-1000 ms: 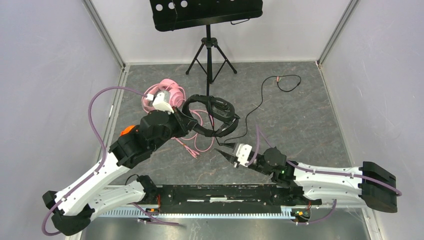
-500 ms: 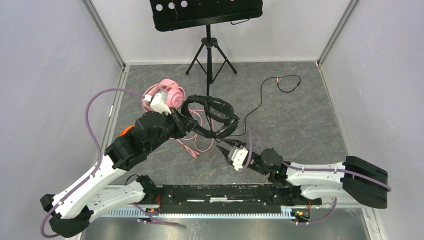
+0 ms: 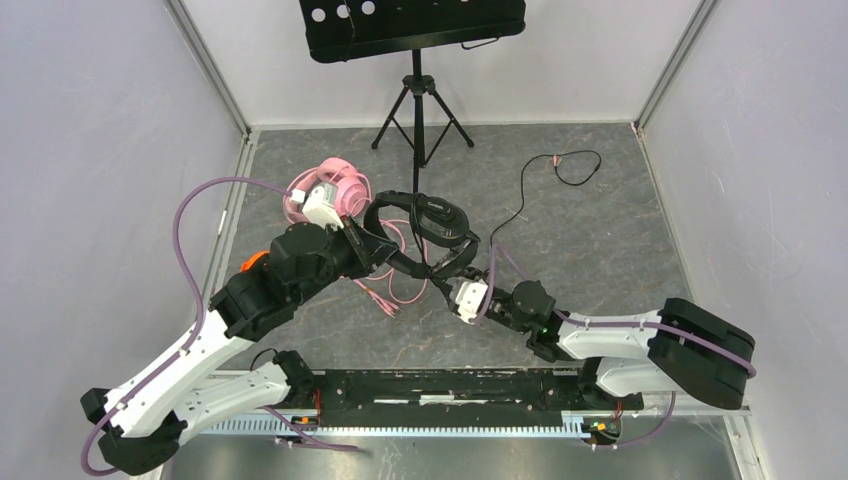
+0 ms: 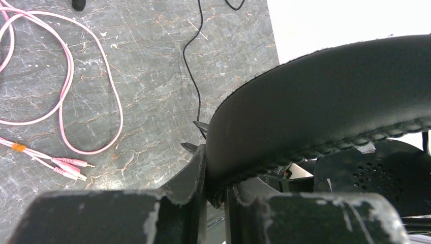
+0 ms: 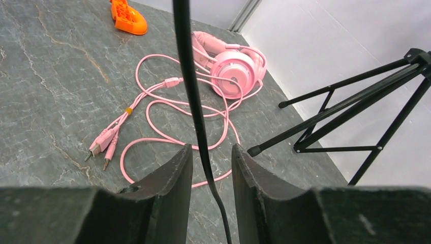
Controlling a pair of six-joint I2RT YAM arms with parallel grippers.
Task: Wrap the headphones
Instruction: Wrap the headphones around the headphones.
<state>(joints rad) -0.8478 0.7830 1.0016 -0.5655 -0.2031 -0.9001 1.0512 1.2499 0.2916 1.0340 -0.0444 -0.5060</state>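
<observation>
Headphones count two: a pink pair lies on the table at the back left, and a black pair sits near the middle, held by its band. Each has one cable — the pink cable lies in loose loops on the table with its plugs at the near end, and the thin black cable runs away to the back right. One music stand is at the back wall, and one orange piece is on the table.

Left arm stretches diagonally from its base to the centre. The left gripper is closed tight on the black band. Right arm is bent, with its elbow out at the right and its forearm low, pointing left just below the black pair. The right gripper is only a little open — the black cable passes between its fingers, and they do not pinch it.
</observation>
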